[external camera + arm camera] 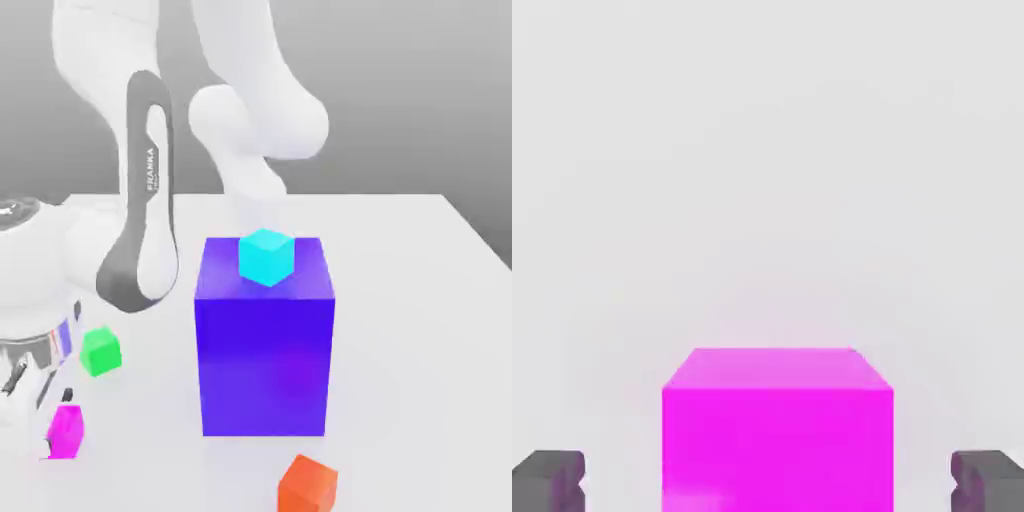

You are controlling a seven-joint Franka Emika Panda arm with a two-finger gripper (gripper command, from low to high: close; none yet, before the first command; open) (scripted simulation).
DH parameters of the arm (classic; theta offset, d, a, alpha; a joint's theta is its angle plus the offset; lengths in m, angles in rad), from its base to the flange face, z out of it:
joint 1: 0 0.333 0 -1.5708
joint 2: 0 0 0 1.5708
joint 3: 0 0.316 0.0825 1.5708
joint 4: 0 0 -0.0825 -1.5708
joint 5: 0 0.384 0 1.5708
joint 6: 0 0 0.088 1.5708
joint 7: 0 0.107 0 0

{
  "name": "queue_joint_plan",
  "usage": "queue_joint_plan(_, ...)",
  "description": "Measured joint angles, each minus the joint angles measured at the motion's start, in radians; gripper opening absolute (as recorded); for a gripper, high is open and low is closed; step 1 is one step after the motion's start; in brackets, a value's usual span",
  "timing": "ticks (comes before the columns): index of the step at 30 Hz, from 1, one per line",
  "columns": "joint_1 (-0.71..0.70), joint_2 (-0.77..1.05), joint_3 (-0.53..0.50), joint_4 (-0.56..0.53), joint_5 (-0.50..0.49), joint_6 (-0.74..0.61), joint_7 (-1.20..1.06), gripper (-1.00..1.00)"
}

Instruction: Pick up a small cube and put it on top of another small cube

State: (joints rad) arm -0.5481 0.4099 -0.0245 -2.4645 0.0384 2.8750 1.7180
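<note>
1. Gripper [50, 415] sits low at the exterior view's far left, down at the table [420, 300] surface, right at the magenta cube [66, 432].
2. Hand view: magenta cube [777, 430] lies between the two fingertips [547, 480]; fingers spread wide, gap on both sides, not pinching it.
3. Green cube [101, 351] on the table just up and right of the magenta one, apart from it.
4. Arm link with Franka lettering [150, 200] hangs down beside the big blue block [264, 340].
5. Blue block stands mid-table; cyan cube [266, 256] rests on its top face, near the middle.
6. Orange cube [307, 485] on the table in front of the blue block, slightly right, not touching.
</note>
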Motion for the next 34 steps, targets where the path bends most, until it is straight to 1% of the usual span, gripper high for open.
queue_joint_plan(5, -0.003, 0.008, 0.002, 0.001, -0.001, 0.008, 0.002, -1.00)
queue_joint_plan(10, 0.004, -0.149, -0.009, -0.033, -0.016, -0.115, 0.018, -1.00)
queue_joint_plan(14, 0.008, -0.286, -0.081, -0.142, -0.058, -0.149, 0.229, -1.00)
queue_joint_plan(16, -0.021, -0.356, -0.108, -0.204, -0.085, -0.158, 0.356, -1.00)
queue_joint_plan(20, -0.087, -0.500, -0.124, -0.329, -0.122, -0.175, 0.597, -1.00)
queue_joint_plan(23, -0.140, -0.610, -0.126, -0.423, -0.123, -0.186, 0.757, -1.00)
queue_joint_plan(25, -0.151, -0.597, -0.130, -0.447, -0.114, -0.148, 0.794, -1.00)
queue_joint_plan(28, -0.145, -0.505, -0.134, -0.450, -0.086, -0.053, 0.788, -1.00)
queue_joint_plan(31, -0.138, -0.398, -0.122, -0.446, -0.028, 0.049, 0.749, -1.00)
queue_joint_plan(32, -0.138, -0.377, -0.118, -0.445, -0.013, 0.068, 0.739, 1.00)
queue_joint_plan(34, -0.138, -0.377, -0.118, -0.445, -0.013, 0.068, 0.739, 1.00)
